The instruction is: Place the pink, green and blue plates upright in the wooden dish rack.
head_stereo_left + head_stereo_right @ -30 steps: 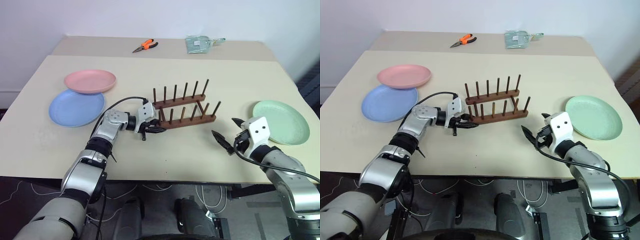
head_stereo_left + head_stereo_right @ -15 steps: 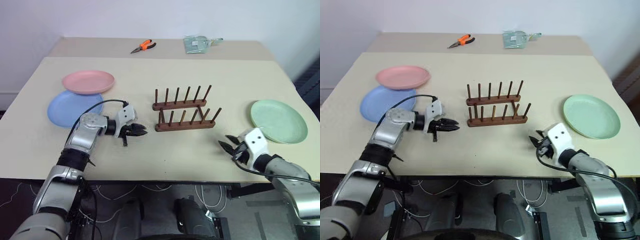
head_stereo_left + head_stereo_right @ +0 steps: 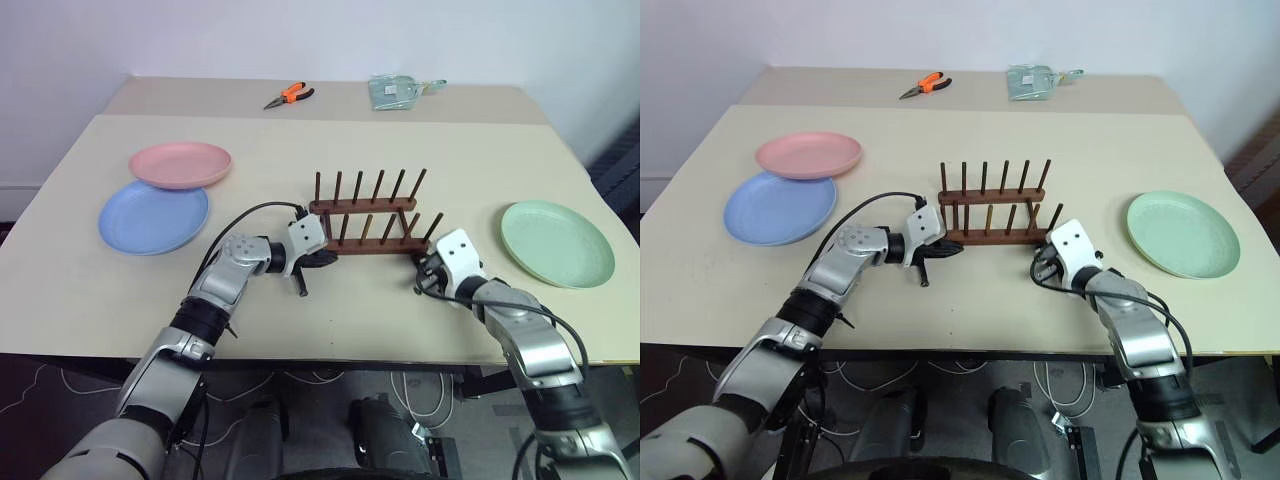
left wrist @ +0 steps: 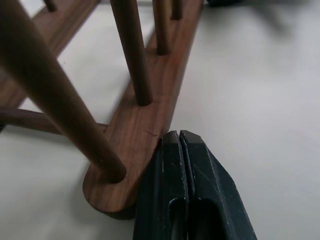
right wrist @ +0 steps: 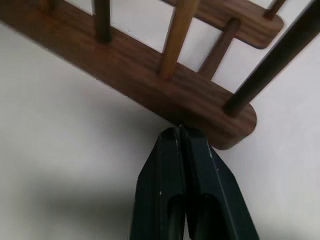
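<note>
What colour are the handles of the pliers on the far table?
Orange handles, best in the left eye view.

Beige table (image 3: 330, 150), seam across far part. Orange-handled pliers (image 3: 288, 95) on far strip, left of centre, jaws pointing near-left. Clear plastic bag (image 3: 398, 89) with greenish contents on same strip, right of pliers, well apart from them. White wall behind table. Cables on floor below near edge.
</note>
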Tool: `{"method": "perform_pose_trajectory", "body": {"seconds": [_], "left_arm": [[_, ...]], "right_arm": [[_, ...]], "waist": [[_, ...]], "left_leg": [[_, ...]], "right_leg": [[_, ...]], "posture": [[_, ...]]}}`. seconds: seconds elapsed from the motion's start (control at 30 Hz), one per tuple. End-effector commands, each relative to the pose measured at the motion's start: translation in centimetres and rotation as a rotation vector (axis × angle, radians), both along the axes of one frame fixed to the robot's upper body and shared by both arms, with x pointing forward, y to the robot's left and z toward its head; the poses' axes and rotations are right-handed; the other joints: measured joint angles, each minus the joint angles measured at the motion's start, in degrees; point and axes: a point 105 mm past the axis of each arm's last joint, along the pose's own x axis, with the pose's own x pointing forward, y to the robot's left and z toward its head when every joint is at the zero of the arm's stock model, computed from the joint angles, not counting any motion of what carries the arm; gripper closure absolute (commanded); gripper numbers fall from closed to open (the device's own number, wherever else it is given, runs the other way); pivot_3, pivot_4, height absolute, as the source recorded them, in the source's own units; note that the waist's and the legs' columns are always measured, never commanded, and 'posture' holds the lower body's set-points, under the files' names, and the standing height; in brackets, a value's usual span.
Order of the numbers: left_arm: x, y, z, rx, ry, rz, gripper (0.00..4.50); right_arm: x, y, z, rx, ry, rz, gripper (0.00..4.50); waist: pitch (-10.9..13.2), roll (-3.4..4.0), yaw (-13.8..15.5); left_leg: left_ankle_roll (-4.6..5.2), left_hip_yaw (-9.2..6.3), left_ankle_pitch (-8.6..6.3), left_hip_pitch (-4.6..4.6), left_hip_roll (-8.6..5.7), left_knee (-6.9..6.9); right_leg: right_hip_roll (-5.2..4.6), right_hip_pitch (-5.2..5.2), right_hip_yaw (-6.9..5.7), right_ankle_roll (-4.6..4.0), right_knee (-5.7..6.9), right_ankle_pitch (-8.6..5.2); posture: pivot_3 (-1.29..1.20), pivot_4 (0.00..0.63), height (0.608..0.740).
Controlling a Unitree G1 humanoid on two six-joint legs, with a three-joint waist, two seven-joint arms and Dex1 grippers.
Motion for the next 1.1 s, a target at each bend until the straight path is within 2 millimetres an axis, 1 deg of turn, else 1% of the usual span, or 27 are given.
{"method": "perform_pose_trajectory", "body": {"seconds": [0.03, 0.13, 0.17, 0.2, 0.23, 0.27, 0.33, 0.4, 0.47, 0.5, 0.53, 0.57, 0.6, 0.63, 0.67, 0.7, 0.73, 0.8, 0.87, 0.93, 1.0, 1.1], "left_arm": [[1.0, 1.5, -1.2, 0.031, 0.006, 0.094, 4.5], [0.9, 1.7, -1.1, 0.022, -0.001, 0.097, 4.5], [0.9, 2.0, -0.8, 0.017, -0.025, 0.094, 4.5], [0.7, 2.3, -0.1, 0.008, -0.055, 0.084, 4.5], [0.3, 2.6, 1.0, -0.019, -0.083, 0.063, 4.5], [-0.1, 2.8, 2.2, -0.064, -0.098, 0.041, 4.25], [-1.2, 3.3, 5.0, -0.201, -0.087, 0.007, 3.69], [-1.7, 4.5, 8.4, -0.336, -0.106, 0.016, 2.62], [-0.9, 7.0, 11.7, -0.423, -0.197, 0.128, 1.58], [0.1, 8.8, 13.4, -0.473, -0.25, 0.234, 1.03], [0.9, 10.7, 14.8, -0.515, -0.291, 0.338, 0.5], [1.6, 12.5, 15.8, -0.542, -0.327, 0.438, 0.04], [2.5, 14.9, 16.7, -0.553, -0.379, 0.589, 0.04], [3.4, 18.0, 17.3, -0.58, -0.407, 0.779, 0.04], [3.8, 20.3, 17.5, -0.629, -0.402, 0.926, 0.04], [4.0, 22.3, 17.4, -0.69, -0.377, 1.048, 0.04], [4.1, 23.7, 17.2, -0.761, -0.342, 1.139, 0.04], [3.7, 26.4, 16.2, -0.972, -0.234, 1.271, 0.04], [3.1, 27.4, 15.0, -1.057, -0.166, 1.33, 0.04], [2.8, 27.5, 14.0, -1.12, -0.089, 1.362, 0.04], [2.7, 27.7, 13.1, -1.22, 0.007, 1.394, 0.04], [3.2, 27.3, 10.7, -1.287, 0.199, 1.444, 0.04]], "right_arm": [[0.8, -0.9, 0.2, -0.012, -0.025, -0.048, 4.44], [1.0, -1.0, 0.7, -0.017, -0.049, -0.048, 4.44], [0.7, -1.0, 1.1, -0.01, -0.056, -0.037, 4.44], [0.3, -1.1, 1.5, 0.002, -0.064, -0.023, 4.21], [-0.3, -1.0, 1.9, 0.019, -0.067, 0.004, 3.92], [-1.0, -0.8, 2.4, 0.029, -0.076, 0.036, 3.68], [-2.0, -0.4, 3.2, 0.042, -0.094, 0.077, 2.77], [-2.9, 0.0, 3.9, 0.053, -0.109, 0.111, 1.67], [-3.7, 0.4, 4.4, 0.034, -0.124, 0.141, 0.64], [-4.0, 0.7, 4.6, 0.03, -0.128, 0.158, 0.11], [-4.2, 1.0, 4.7, 0.028, -0.129, 0.172, 0.0], [-4.4, 1.2, 4.7, 0.023, -0.128, 0.183, 0.0], [-4.5, 1.3, 4.7, 0.02, -0.127, 0.194, 0.0], [-4.5, 1.5, 4.6, 0.022, -0.125, 0.2, 0.0], [-4.5, 1.6, 4.6, 0.022, -0.123, 0.204, 0.0], [-4.4, 1.7, 4.5, 0.02, -0.121, 0.207, 0.0], [-4.3, 1.8, 4.3, 0.015, -0.118, 0.209, 0.0], [-4.1, 2.0, 3.9, 0.001, -0.111, 0.221, 0.0], [-3.8, 2.3, 3.7, -0.007, -0.108, 0.231, 0.0], [-3.7, 2.5, 3.7, -0.007, -0.111, 0.242, 0.0], [-3.5, 2.5, 3.7, -0.009, -0.113, 0.245, 0.0], [-3.3, 2.3, 3.8, -0.02, -0.121, 0.245, 0.0]], "waist": [[0.0, 0.0, 0.0], [0.0, 0.01, -0.1], [0.0, 0.01, -0.1], [0.0, 0.01, -0.2], [0.0, 0.01, -0.2], [0.0, 0.01, -0.3], [0.0, 0.05, -0.3], [0.1, 0.05, -0.2], [0.1, 0.05, -0.1], [0.1, 0.04, -0.1], [0.1, 0.04, 0.0], [0.1, 0.04, 0.0], [0.1, 0.03, -0.1], [0.1, 0.03, -0.2], [0.1, 0.03, -0.2], [0.1, 0.03, -0.2], [0.1, 0.03, -0.3], [0.1, 0.01, -0.2], [0.1, -0.04, -0.1], [0.1, -0.09, 0.2], [0.1, -0.17, 0.3], [0.1, -0.28, 0.2]], "left_leg": [[0.0, 0.0, 0.0, 0.0, 0.0, -0.02], [0.0, 0.0, 0.0, 0.0, 0.0, -0.03], [0.0, 0.0, 0.0, 0.01, 0.0, -0.03], [0.0, 0.0, 0.0, 0.01, 0.0, -0.04], [0.0, 0.0, 0.0, 0.0, 0.0, -0.05], [0.0, 0.0, 0.0, -0.01, 0.01, -0.09], [0.0, 0.0, 0.0, -0.06, 0.03, -0.22], [0.0, -0.01, 0.0, -0.2, 0.05, -0.22], [0.0, -0.03, 0.0, -0.24, 0.05, -0.13], [0.0, -0.02, 0.0, -0.24, 0.05, -0.11], [0.0, -0.03, 0.0, -0.21, 0.04, -0.09], [0.0, -0.04, 0.0, -0.19, 0.04, -0.08], [0.0, -0.04, 0.0, -0.18, 0.04, -0.08], [0.0, -0.04, 0.0, -0.16, 0.04, -0.09], [0.0, -0.03, 0.0, -0.14, 0.04, -0.1], [0.0, -0.03, 0.0, -0.13, 0.03, -0.1], [0.0, -0.04, 0.0, -0.12, 0.03, -0.11], [0.0, -0.03, 0.0, -0.13, 0.03, -0.11], [0.0, -0.03, 0.0, -0.13, 0.02, -0.11], [-0.01, -0.05, 0.0, -0.16, 0.02, -0.1], [-0.02, -0.06, 0.0, -0.22, -0.01, -0.08], [-0.02, -0.09, 0.0, -0.22, -0.01, -0.08]], "right_leg": [[0.0, 0.0, 0.0, 0.01, 0.0, 0.0], [0.01, 0.0, 0.0, 0.04, 0.01, 0.02], [0.01, 0.0, 0.0, 0.04, 0.01, 0.02], [0.01, -0.01, 0.0, 0.04, 0.02, 0.02], [0.0, -0.02, 0.0, 0.04, 0.02, 0.02], [0.01, -0.05, 0.01, 0.06, 0.02, 0.03], [0.01, -0.17, 0.0, 0.21, 0.05, 0.11], [0.02, -0.33, -0.02, 0.21, 0.1, 0.11], [0.01, -0.33, -0.03, 0.21, 0.1, 0.11], [0.0, -0.31, -0.03, 0.2, 0.09, 0.11], [0.01, -0.27, -0.03, 0.19, 0.07, 0.1], [0.01, -0.23, -0.03, 0.19, 0.06, 0.1], [0.01, -0.22, -0.03, 0.2, 0.05, 0.1], [0.01, -0.2, -0.03, 0.21, 0.04, 0.1], [0.01, -0.2, -0.03, 0.23, 0.03, 0.11], [0.02, -0.2, -0.03, 0.24, 0.04, 0.11], [0.02, -0.2, -0.03, 0.26, 0.05, 0.12], [0.01, -0.19, -0.04, 0.28, 0.04, 0.12], [0.0, -0.19, -0.04, 0.3, 0.04, 0.12], [-0.01, -0.19, -0.07, 0.31, 0.04, 0.13], [-0.04, -0.19, -0.1, 0.34, 0.03, 0.15], [-0.04, -0.19, -0.11, 0.36, 0.02, 0.16]], "posture": [[0.0, 0.15, 0.726], [0.0, 0.15, 0.726], [0.0, 0.15, 0.726], [0.0, 0.15, 0.726], [0.0, 0.15, 0.726], [0.0, 0.15, 0.726], [0.0, 0.15, 0.726], [0.0, 0.15, 0.726], [0.0, 0.15, 0.726], [0.0, 0.15, 0.726], [0.0, 0.15, 0.726], [0.0, 0.15, 0.726], [0.0, 0.15, 0.726], [0.0, 0.15, 0.726], [0.0, 0.15, 0.726], [0.0, 0.15, 0.726], [0.0, 0.15, 0.726], [0.0, 0.15, 0.726], [0.0, 0.15, 0.726], [0.0, 0.15, 0.726], [0.0, 0.15, 0.726], [0.0, 0.15, 0.726]]}}
